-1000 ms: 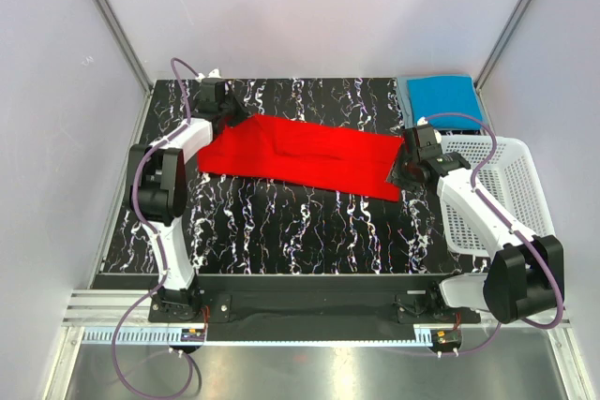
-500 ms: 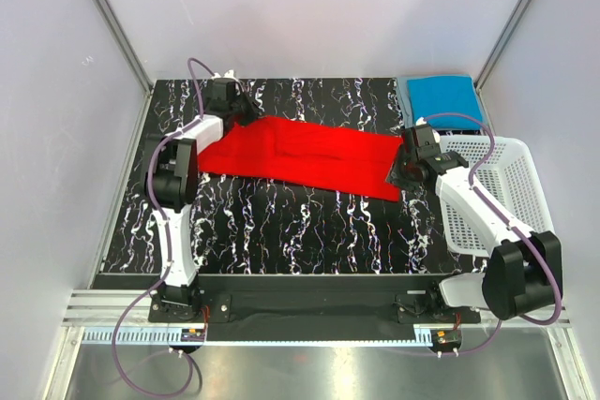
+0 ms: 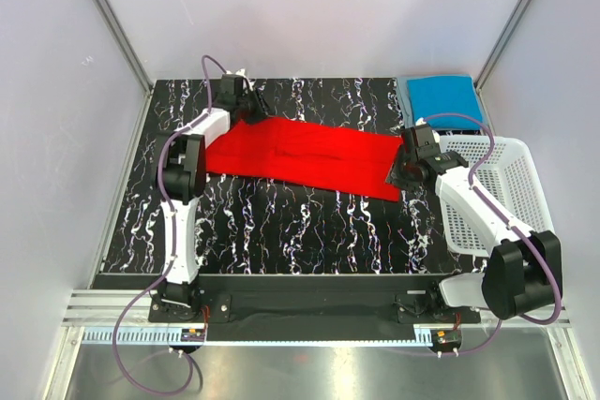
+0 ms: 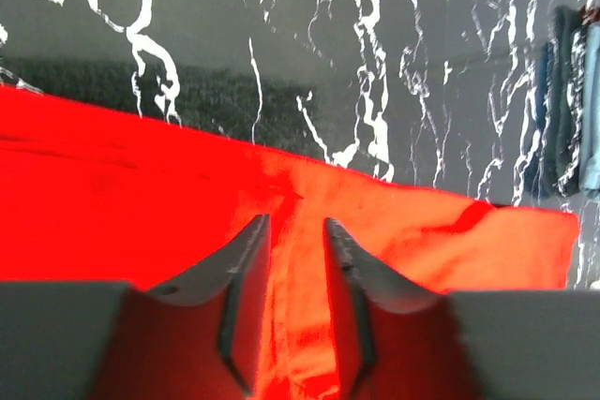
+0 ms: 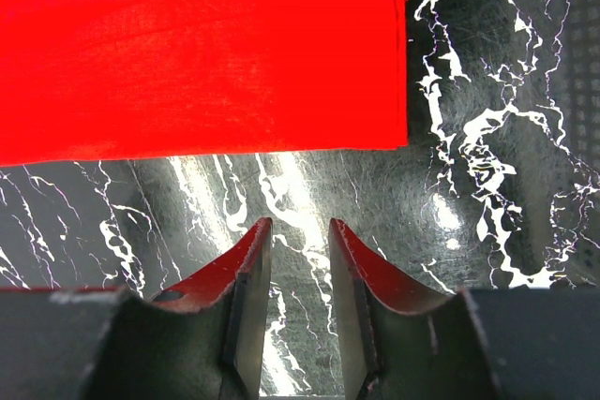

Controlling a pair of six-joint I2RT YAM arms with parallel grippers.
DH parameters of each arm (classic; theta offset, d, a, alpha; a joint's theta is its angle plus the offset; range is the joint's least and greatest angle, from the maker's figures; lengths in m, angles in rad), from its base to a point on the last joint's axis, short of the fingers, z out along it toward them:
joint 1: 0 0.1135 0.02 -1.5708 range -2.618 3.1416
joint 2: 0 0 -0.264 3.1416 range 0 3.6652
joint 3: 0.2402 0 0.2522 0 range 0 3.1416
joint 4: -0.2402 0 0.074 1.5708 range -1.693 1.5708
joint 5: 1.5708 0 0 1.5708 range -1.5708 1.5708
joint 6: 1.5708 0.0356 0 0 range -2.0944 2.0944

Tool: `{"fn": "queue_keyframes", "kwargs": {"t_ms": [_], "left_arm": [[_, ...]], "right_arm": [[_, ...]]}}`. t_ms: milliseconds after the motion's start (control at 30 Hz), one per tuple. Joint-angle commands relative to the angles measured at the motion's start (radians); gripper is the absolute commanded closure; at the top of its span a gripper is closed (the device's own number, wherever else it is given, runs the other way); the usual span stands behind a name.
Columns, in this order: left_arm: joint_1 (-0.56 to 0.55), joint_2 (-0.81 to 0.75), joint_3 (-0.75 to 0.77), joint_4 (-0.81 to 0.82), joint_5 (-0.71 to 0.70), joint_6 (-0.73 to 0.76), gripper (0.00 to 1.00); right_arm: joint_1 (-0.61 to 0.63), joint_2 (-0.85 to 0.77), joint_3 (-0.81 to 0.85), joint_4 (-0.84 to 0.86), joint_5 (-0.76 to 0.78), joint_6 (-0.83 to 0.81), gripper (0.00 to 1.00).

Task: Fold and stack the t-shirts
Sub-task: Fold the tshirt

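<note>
The red shirt (image 3: 300,155) lay across the far half of the bench (image 3: 281,227) as a long flat band, seemingly folded lengthwise. Its left end was near the far-left corner and its right end stopped just short of the basket (image 3: 502,189). That shape suited the job, since a narrow strip is ready to be folded end over end.

The left claw (image 4: 294,222) hovered low over the band's far-left part. Its jaws stood a little apart, with red cloth showing through the gap and nothing pinched between them. The right claw (image 5: 299,223) sat at the opposite end, just off the shirt's near-right corner. Its jaws were parted too, with only bare bench between them, so it gripped nothing. Having one claw at each end made sense, because limp cloth needs both ends managed if a fold is to come out square.

The blue shirt (image 3: 441,96) lay folded at the far-right corner, apparently the start of the stack and out of the working area. I judged the red shirt to be midway through folding. The next move called for fresh grips on one end's corners, taken so that only the wanted layers lifted.
</note>
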Motion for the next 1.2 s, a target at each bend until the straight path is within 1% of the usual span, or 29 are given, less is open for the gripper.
{"fn": "queue_keyframes", "kwargs": {"t_ms": [0,33,67,133,167,233,267,300,333,367,400,500,633,800,900,967,1000,1033,1100,1167], "left_arm": [[-0.004,-0.039,0.074,-0.072,0.005,0.056,0.59],[-0.001,-0.071,0.077,-0.090,-0.030,0.069,0.52],[-0.001,-0.086,0.080,-0.134,-0.047,0.084,0.51],[0.008,-0.132,0.093,-0.200,-0.085,0.122,0.51],[0.013,-0.149,0.087,-0.261,-0.102,0.133,0.51],[0.023,-0.218,0.030,-0.317,-0.168,0.138,0.51],[0.026,-0.247,-0.007,-0.323,-0.173,0.138,0.51],[0.026,-0.279,-0.101,-0.311,-0.176,0.135,0.51],[0.026,-0.339,-0.145,-0.303,-0.197,0.130,0.50],[0.026,-0.364,-0.183,-0.311,-0.206,0.123,0.50],[0.026,-0.408,-0.255,-0.313,-0.222,0.109,0.50],[0.028,-0.450,-0.364,-0.306,-0.268,0.104,0.48],[0.048,-0.444,-0.423,-0.305,-0.317,0.090,0.48],[0.080,-0.376,-0.411,-0.309,-0.378,0.060,0.48],[0.106,-0.294,-0.360,-0.332,-0.420,0.055,0.48],[0.118,-0.251,-0.323,-0.360,-0.444,0.060,0.48],[0.129,-0.203,-0.276,-0.371,-0.455,0.067,0.48],[0.135,-0.189,-0.251,-0.381,-0.455,0.081,0.57],[0.152,-0.143,-0.164,-0.401,-0.450,0.086,0.51],[0.161,-0.106,-0.087,-0.452,-0.440,0.098,0.50]], "right_arm": [[0.001,-0.022,0.046,-0.007,0.003,-0.005,0.62],[0.002,-0.022,0.054,-0.008,-0.008,-0.003,0.62],[0.001,-0.022,0.052,-0.008,-0.015,-0.002,0.62],[0.001,-0.023,0.049,0.007,-0.037,-0.008,0.61],[0.001,-0.020,0.046,0.008,-0.040,-0.012,0.61],[0.001,-0.006,0.048,0.017,-0.052,-0.031,0.60],[0.001,0.006,0.046,0.027,-0.063,-0.037,0.59],[0.001,0.041,0.049,0.037,-0.084,-0.046,0.59],[0.002,0.064,0.072,0.034,-0.083,-0.051,0.59],[0.001,0.089,0.087,0.031,-0.084,-0.058,0.60],[0.001,0.137,0.116,0.027,-0.109,-0.075,0.60],[0.001,0.219,0.162,0.044,-0.103,-0.127,0.61],[0.002,0.323,0.186,0.041,-0.051,-0.132,0.65],[-0.007,0.422,0.149,0.053,0.044,-0.086,0.67],[-0.008,0.426,0.083,0.064,0.092,-0.045,0.68],[-0.007,0.416,0.049,0.073,0.098,-0.023,0.68],[-0.008,0.400,0.016,0.083,0.086,-0.002,0.68],[0.001,0.390,-0.001,0.093,0.066,0.007,0.68],[0.027,0.351,-0.049,0.113,0.026,0.044,0.68],[0.077,0.304,-0.067,0.099,0.017,0.087,0.67]]}}
